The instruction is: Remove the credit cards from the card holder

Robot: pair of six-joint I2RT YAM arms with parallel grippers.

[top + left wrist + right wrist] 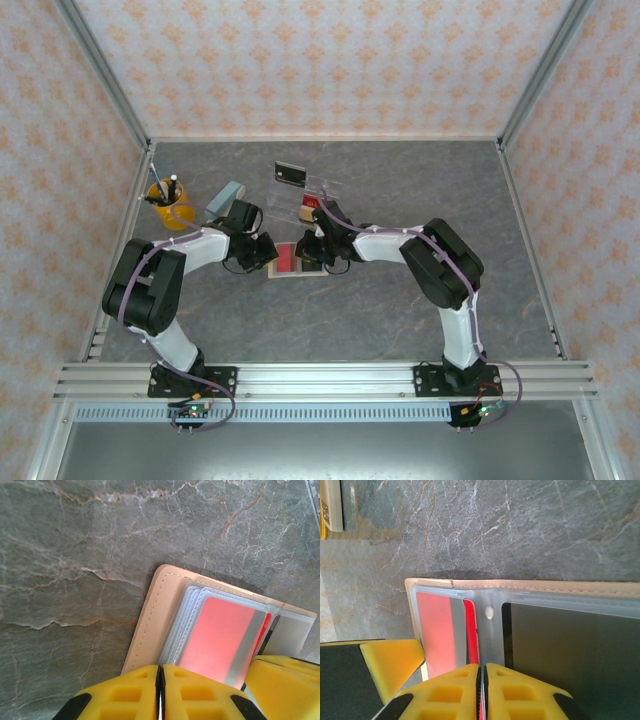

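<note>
The tan card holder (285, 262) lies open on the table between both grippers. In the left wrist view its leather cover (150, 615) carries clear sleeves, with a pale red card (220, 635) inside. My left gripper (161, 672) is shut on the sleeves' near edge. In the right wrist view a brighter red card (470, 630) sticks out beside the pale one (432, 630), and a dark card (570, 655) fills the right sleeve. My right gripper (482, 672) is closing on the bright red card's edge. From above, the left gripper (268, 252) and right gripper (318, 252) flank the holder.
A clear plastic tray (322, 188) behind the holder has a dark card (290, 173) and a red card (308, 202). A yellow cup of pens (170, 205) and an upright blue-grey block (228, 197) stand at the back left. Frame rails border the table.
</note>
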